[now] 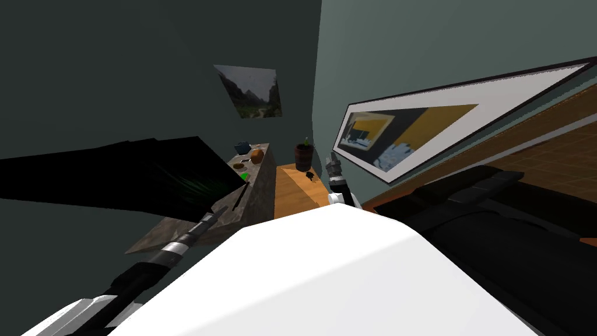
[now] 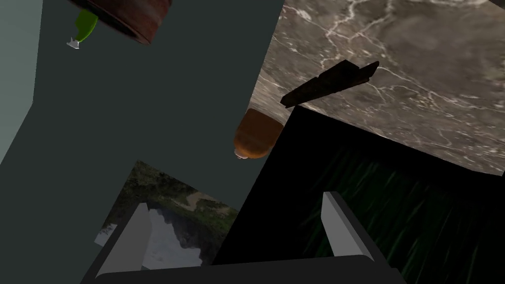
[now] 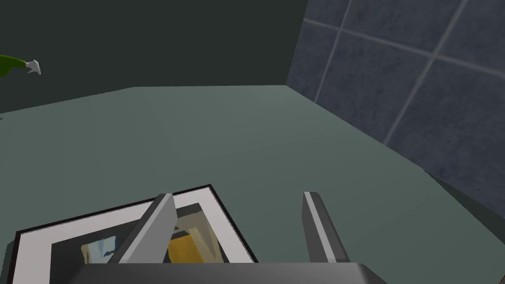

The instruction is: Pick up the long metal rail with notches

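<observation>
The long dark rail [image 1: 240,196] lies flat on a marble-patterned counter [image 1: 259,198], close to the edge that borders a black area. In the left wrist view the rail [image 2: 329,84] is a thin, dark, notched strip on the marble [image 2: 424,88], some way ahead of my fingers. My left gripper [image 1: 220,213] hovers just short of the rail's near end, and it is open [image 2: 236,222] with nothing between its fingers. My right gripper [image 1: 332,158] is raised beside the grey-green wall, also open [image 3: 241,222] and holding nothing.
An orange rounded object [image 2: 256,135], a blue bowl [image 1: 241,147] and a small green item [image 1: 244,174] sit farther along the counter. A brown pot [image 1: 303,157] with a green bottle stands on a wooden floor [image 1: 291,195]. A black area [image 1: 116,175] borders the counter; dark furniture [image 1: 495,227] lies to my right.
</observation>
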Controlling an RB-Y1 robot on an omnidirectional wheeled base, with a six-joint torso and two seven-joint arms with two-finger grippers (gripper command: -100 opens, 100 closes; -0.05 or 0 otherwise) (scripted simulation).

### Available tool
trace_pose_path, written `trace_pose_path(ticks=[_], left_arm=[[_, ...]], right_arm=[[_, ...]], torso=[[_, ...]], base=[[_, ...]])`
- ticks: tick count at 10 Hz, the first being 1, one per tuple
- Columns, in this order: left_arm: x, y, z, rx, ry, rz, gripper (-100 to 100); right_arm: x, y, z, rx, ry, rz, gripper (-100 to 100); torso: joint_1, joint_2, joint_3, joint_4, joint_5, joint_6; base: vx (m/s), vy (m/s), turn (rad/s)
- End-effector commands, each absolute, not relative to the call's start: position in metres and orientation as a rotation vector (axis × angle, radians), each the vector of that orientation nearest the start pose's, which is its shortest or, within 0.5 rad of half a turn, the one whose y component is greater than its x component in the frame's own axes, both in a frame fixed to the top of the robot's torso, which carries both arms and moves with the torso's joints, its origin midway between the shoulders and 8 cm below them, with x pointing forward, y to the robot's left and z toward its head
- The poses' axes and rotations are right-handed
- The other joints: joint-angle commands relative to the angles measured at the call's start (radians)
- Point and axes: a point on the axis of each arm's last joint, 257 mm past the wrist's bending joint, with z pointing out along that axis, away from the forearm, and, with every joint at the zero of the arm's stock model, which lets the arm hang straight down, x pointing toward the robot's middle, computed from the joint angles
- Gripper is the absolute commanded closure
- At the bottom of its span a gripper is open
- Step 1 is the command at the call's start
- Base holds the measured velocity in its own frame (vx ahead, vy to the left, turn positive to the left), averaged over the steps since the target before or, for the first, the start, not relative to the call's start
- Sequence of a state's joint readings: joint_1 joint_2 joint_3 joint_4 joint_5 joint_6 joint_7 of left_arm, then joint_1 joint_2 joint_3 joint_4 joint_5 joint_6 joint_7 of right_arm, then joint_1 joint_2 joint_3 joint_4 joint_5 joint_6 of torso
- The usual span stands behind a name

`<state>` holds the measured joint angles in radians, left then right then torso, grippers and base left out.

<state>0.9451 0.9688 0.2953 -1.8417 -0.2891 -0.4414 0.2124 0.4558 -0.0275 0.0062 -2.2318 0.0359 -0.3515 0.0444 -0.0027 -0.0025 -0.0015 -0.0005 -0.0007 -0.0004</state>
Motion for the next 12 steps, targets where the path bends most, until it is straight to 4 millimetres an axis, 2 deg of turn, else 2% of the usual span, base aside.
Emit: trace_pose_path(ticks=[1, 3, 4, 5, 6, 9, 10, 12], left_arm=[[0.266, 0.491, -0.244, -0.388, 2.012, -0.451, -100], [0.235, 0.517, -0.267, -0.407, 2.137, -0.372, -100], [0.236, 0.517, -0.267, -0.399, 2.141, -0.371, -100], [0.219, 0.529, -0.277, -0.41, 2.205, -0.333, -100], [0.219, 0.529, -0.277, -0.41, 2.205, -0.333, -100], [0.163, 0.563, -0.304, -0.449, 2.387, -0.226, -100], [0.161, 0.563, -0.305, -0.451, 2.39, -0.225, -100], [0.121, 0.582, -0.318, -0.482, 2.504, -0.159, -100]], right_arm=[[0.381, -0.273, -0.013, 0.723, 0.775, 1.219, 0], [0.381, -0.273, -0.013, 0.723, 0.775, 1.219, 0], [0.381, -0.273, -0.013, 0.723, 0.775, 1.219, 0], [0.381, -0.273, -0.013, 0.723, 0.775, 1.218, 0], [0.381, -0.273, -0.013, 0.723, 0.775, 1.219, 0], [0.381, -0.273, -0.013, 0.723, 0.775, 1.219, 0], [0.381, -0.273, -0.013, 0.723, 0.775, 1.219, 0], [0.381, -0.273, -0.013, 0.723, 0.775, 1.218, 0]], torso=[[0.0, 0.0, 0.0, 0.0, 0.0, 0.0], [0.0, -0.001, -0.001, 0.0, 0.0, 0.0], [0.001, -0.003, -0.002, -0.001, 0.0, 0.001], [0.001, -0.002, -0.001, 0.0, 0.0, 0.0], [0.0, -0.002, -0.001, 0.0, 0.0, 0.0], [0.0, -0.002, -0.001, 0.0, 0.0, 0.0], [0.0, -0.004, -0.002, -0.001, 0.0, 0.0], [0.001, -0.002, -0.001, 0.0, 0.0, 0.0]], base=[[0.055, -0.033, -0.181], [0.091, -0.036, -0.25], [0.076, -0.025, -0.088], [0.081, -0.032, -0.152], [0.059, -0.019, -0.085], [0.094, -0.028, -0.24], [0.092, -0.006, -0.071], [0.088, -0.012, -0.199]])
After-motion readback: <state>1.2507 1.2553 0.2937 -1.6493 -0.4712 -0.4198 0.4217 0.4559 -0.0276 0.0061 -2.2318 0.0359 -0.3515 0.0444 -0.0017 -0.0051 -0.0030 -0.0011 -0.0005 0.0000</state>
